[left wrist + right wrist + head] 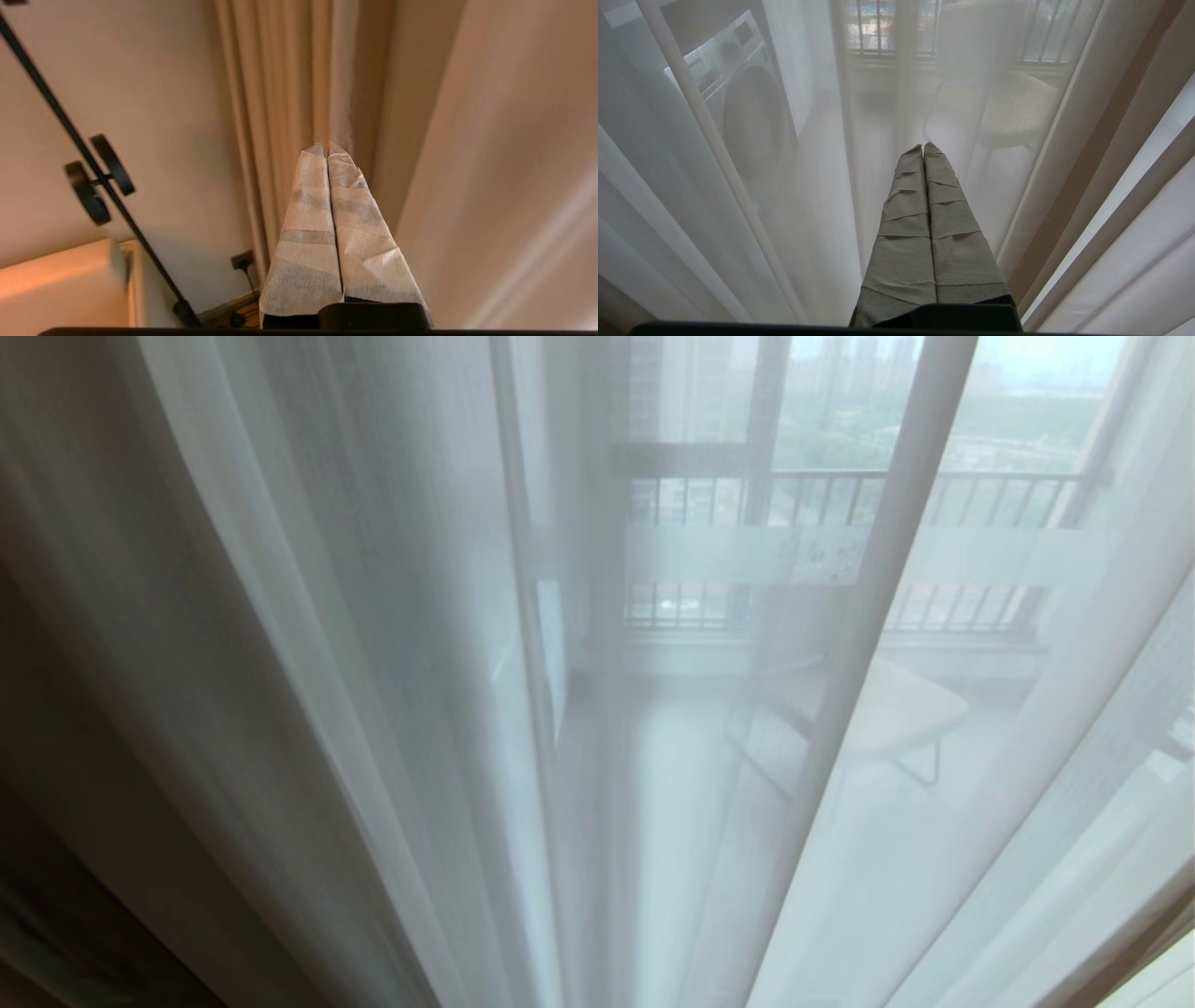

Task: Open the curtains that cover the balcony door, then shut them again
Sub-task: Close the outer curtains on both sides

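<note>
Soft daylight is let in through the sheer curtains (pixel 392 644), and the balcony railing (pixel 840 485) and chair (pixel 887 709) behind are veiled and hazy. A warm, dim orange cast is given to the opaque drape (pixel 289 93), whose nearest fold is smeared. Straight folds are bowed towards the head view's edges.

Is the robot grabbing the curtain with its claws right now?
No. The left claw and right claw are both shut on nothing; neither pinches the curtains.

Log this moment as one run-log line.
sheer curtain: drawn | left gripper: shut, at beige drape | right gripper: shut, idle
</note>
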